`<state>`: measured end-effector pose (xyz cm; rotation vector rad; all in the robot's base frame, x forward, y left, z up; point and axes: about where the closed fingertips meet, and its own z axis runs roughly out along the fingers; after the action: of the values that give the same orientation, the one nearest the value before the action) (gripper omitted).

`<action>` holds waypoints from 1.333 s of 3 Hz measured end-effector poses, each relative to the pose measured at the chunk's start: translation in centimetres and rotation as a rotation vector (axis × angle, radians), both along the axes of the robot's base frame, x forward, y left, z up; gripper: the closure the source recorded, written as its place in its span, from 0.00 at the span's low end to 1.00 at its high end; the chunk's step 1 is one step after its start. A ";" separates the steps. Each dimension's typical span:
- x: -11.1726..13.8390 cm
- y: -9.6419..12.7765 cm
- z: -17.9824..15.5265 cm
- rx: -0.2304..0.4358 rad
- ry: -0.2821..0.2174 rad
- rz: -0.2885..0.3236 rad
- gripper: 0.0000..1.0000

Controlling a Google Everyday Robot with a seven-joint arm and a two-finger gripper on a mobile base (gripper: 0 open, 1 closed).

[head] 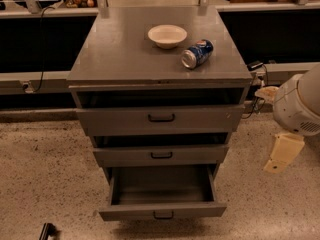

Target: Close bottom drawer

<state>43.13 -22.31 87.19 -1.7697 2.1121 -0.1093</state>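
The bottom drawer (162, 210) of the grey metal cabinet (120, 49) is pulled far out toward me. Its deep box looks empty and its low front carries a small black handle (163, 215). The middle drawer (161, 155) and the top drawer (160, 118) above it stand out only a little. My gripper (281, 154) is two cream fingers spread wide, one left of the arm's round white joint (299, 104) and one below it. It is to the right of the cabinet, at about the height of the middle drawer, and touches nothing.
A white bowl (167, 35) and a blue soda can (197, 53) lying on its side are on the cabinet top. A long counter (30, 81) runs behind. Cables (256, 74) hang at the cabinet's right. A small black object (47, 231) lies on the speckled floor at the lower left.
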 end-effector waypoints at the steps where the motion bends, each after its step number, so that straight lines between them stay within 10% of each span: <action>1: 0.9 1.0 -2.4 -0.027 0.088 0.024 0.00; 2: 0.4 2.2 -10.2 -0.011 0.227 0.049 0.00; 4: -1.7 2.5 -18.0 0.071 0.166 0.100 0.00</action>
<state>41.40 -19.80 69.18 -1.8950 2.1056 0.1425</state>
